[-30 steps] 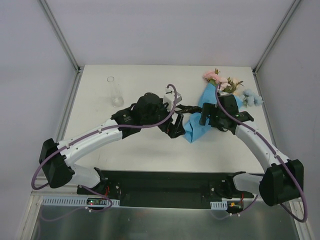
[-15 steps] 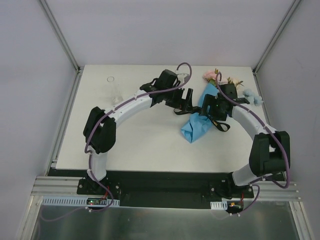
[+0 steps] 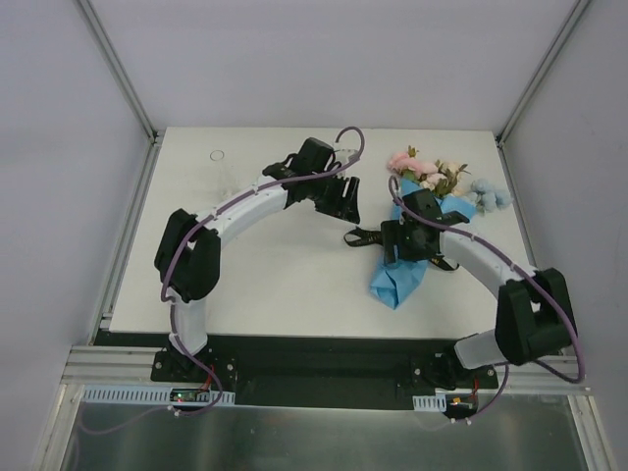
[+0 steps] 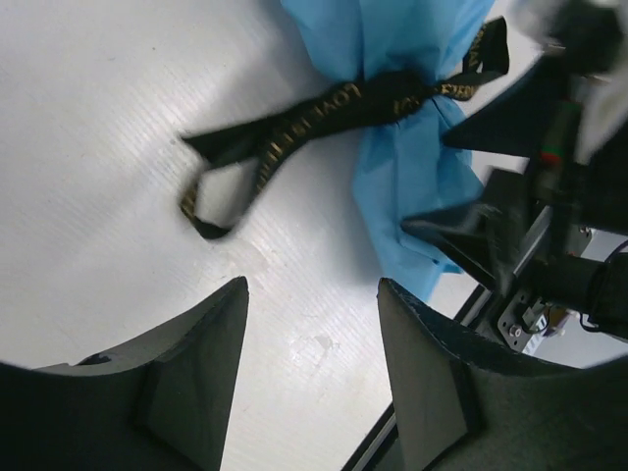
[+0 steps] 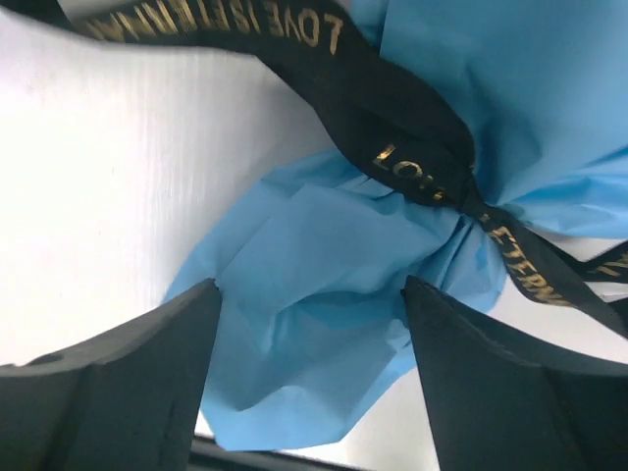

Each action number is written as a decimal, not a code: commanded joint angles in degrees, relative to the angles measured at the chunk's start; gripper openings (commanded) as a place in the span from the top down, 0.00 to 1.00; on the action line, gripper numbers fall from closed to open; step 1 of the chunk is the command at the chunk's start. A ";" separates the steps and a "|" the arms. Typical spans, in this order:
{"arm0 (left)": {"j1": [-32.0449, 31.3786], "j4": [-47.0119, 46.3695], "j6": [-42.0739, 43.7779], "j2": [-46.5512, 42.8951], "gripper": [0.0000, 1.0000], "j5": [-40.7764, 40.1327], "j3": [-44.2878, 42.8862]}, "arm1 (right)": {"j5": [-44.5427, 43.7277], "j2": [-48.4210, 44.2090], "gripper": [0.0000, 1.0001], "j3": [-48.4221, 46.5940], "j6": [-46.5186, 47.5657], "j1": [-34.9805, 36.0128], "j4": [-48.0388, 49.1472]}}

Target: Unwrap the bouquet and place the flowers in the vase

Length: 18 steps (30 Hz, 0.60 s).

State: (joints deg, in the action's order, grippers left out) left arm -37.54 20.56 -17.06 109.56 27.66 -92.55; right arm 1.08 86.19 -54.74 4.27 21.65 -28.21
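Observation:
The bouquet [image 3: 424,191] lies at the right of the table, its pink, cream and light-blue flowers [image 3: 420,172] pointing to the far side. Its blue paper cone [image 3: 397,280] [image 5: 324,324] tapers toward the near edge. A black ribbon [image 3: 358,235] [image 4: 294,128] [image 5: 392,137] with gold lettering is tied round it, one loop trailing left. My right gripper [image 3: 404,245] [image 5: 312,294] hangs open over the cone, fingers astride the crumpled paper below the knot. My left gripper [image 3: 341,201] [image 4: 312,294] is open above bare table, left of the ribbon loop. The clear vase [image 3: 220,162] stands far left.
In the left wrist view the blue paper [image 4: 412,177] and the right gripper's dark body [image 4: 510,235] sit close on the right. The left arm's forearm [image 3: 250,201] arches just near of the vase. The table's right edge [image 3: 520,245] runs close to the blue blooms [image 3: 488,194].
The right gripper has come down the cone, and the bouquet has slid nearer with its tip swung right. The left gripper has drawn back left of the ribbon. Both gaps have narrowed.

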 commanded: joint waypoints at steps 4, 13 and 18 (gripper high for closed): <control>0.10 0.19 0.10 6.71 0.48 2.75 -7.45 | 4.28 -10.35 0.05 -5.34 -1.19 -2.49 -2.91; 0.10 1.85 1.77 16.74 0.61 10.05 -13.98 | 6.82 -0.07 0.45 -11.26 -0.85 -4.16 -2.83; 0.18 1.77 0.89 15.07 0.71 9.69 -9.32 | 7.45 6.86 0.63 -16.08 4.59 -2.15 -0.88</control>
State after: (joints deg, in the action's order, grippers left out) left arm -37.43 21.80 -16.45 127.07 34.89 -104.25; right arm 6.92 89.32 -65.21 4.34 17.61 -30.52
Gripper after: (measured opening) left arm 0.352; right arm 0.452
